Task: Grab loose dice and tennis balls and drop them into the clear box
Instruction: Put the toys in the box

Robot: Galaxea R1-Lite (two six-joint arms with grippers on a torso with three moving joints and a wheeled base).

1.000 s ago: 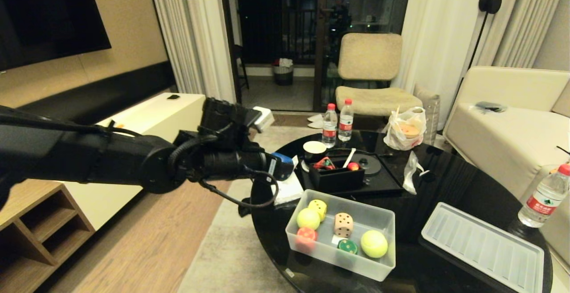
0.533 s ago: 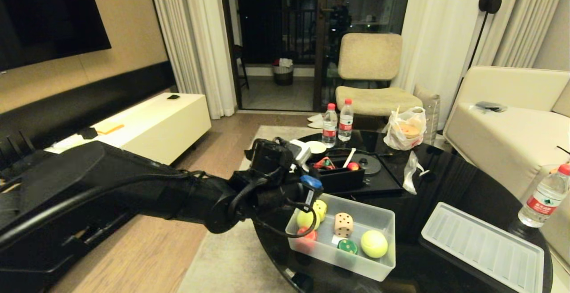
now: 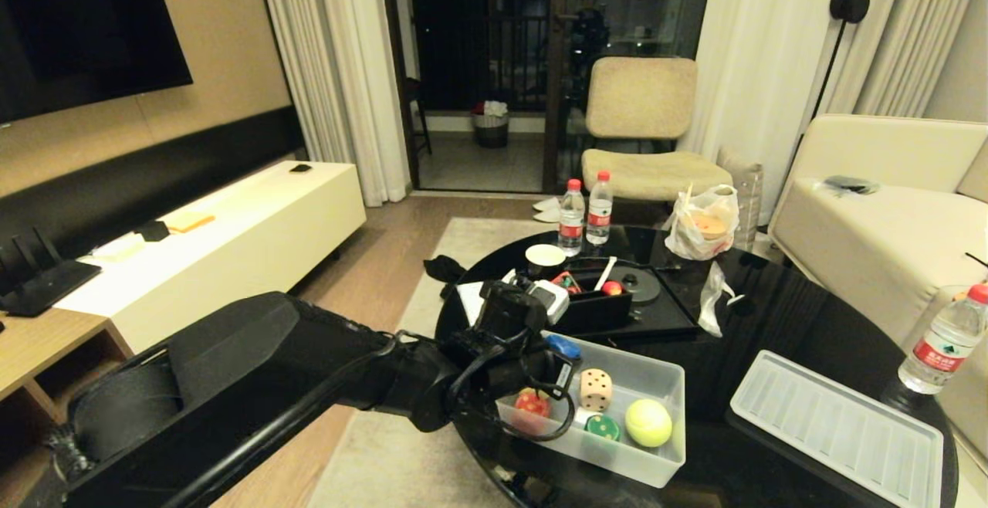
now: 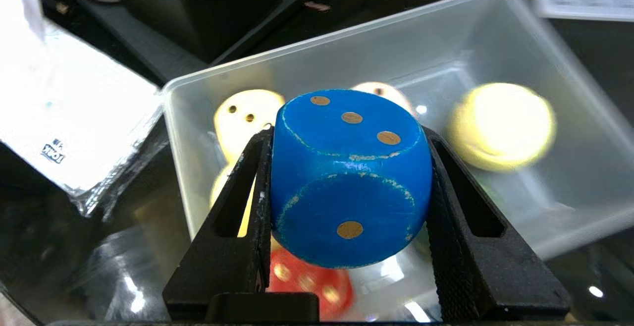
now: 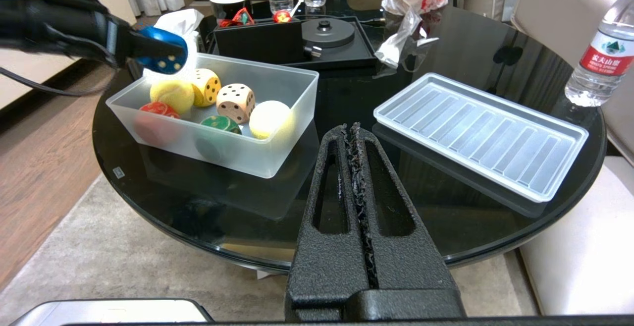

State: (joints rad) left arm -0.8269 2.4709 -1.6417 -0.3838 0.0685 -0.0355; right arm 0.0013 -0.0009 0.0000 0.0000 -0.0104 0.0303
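**Left gripper carries blue die over the clear box**

The left gripper (image 4: 349, 177) is clamped on a blue die (image 4: 349, 177), hanging above the far-left corner of the clear box (image 3: 664, 384) on the black round table (image 3: 772, 323). Inside the box lie a tan die (image 3: 595, 389), two tennis balls (image 3: 647, 422), and red, green and yellow spotted pieces. The ribbed lid (image 3: 837, 425) rests to the box's right. The right gripper (image 5: 355, 167), jaws together, holds nothing near the table's near edge.
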